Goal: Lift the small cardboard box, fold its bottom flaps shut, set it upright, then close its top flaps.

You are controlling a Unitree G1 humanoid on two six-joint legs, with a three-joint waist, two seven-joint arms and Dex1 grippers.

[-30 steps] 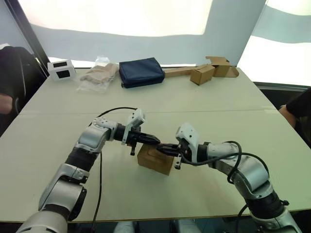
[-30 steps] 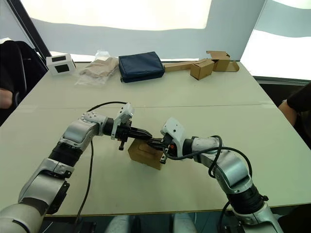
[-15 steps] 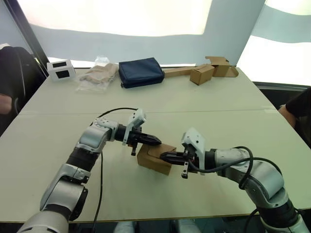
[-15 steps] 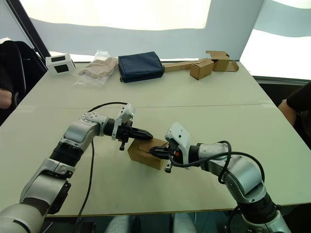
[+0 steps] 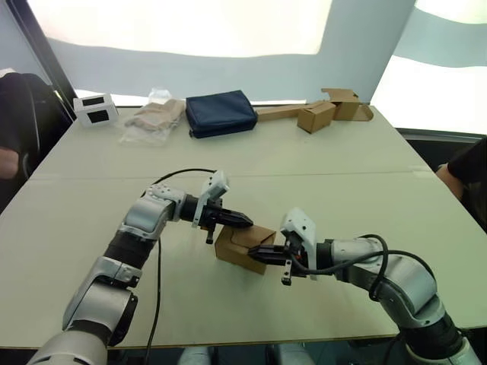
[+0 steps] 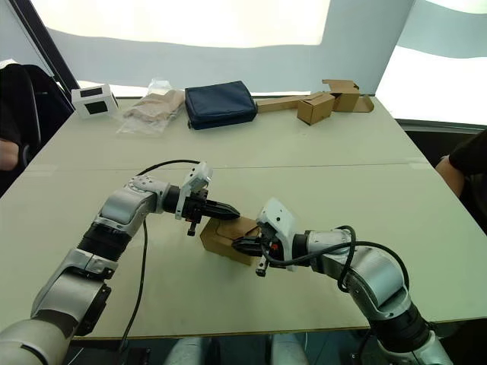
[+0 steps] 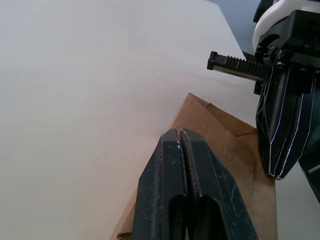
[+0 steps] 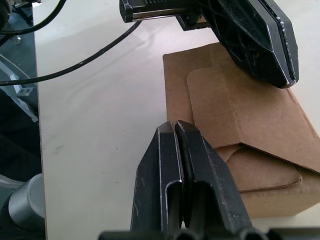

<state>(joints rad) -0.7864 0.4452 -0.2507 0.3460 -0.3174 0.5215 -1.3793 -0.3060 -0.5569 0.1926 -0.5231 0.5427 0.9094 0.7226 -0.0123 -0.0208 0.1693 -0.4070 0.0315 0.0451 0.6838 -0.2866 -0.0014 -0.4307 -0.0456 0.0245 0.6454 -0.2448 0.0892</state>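
Left gripper (image 5: 242,220) reached in from the left with its two black fingers pressed together, holding nothing; its tips sat at the top far-left edge of the small plain brown corrugated cardboard box (image 5: 242,249), touching or just over it, can't tell which. The box rested upright on the pale beige tabletop (image 5: 319,175), near the front edge, between the two grippers. In the right wrist view the top flaps (image 8: 235,112) looked mostly folded down: one rounded flap lay flat over the top, while another flap (image 8: 260,170) on the near side sat slightly lower and not fully tucked. Bottom flaps were under the box, hidden. Right gripper (image 5: 259,255) came in from the right, fingers also closed flat against each other and empty, its tip at the box's near-right top corner.

Judged step: last one, closing the top flaps, box already standing. Next move probably calls for the right gripper to press or tuck the loose near flap down while the left braces the far edge so the light box doesn't slide or tip.

Far side of the table, well apart: white small device (image 5: 96,109), clear plastic bag with beige contents (image 5: 154,118), dark blue fabric pouch (image 5: 221,112), two smaller brown boxes joined by a flat strip (image 5: 327,110).
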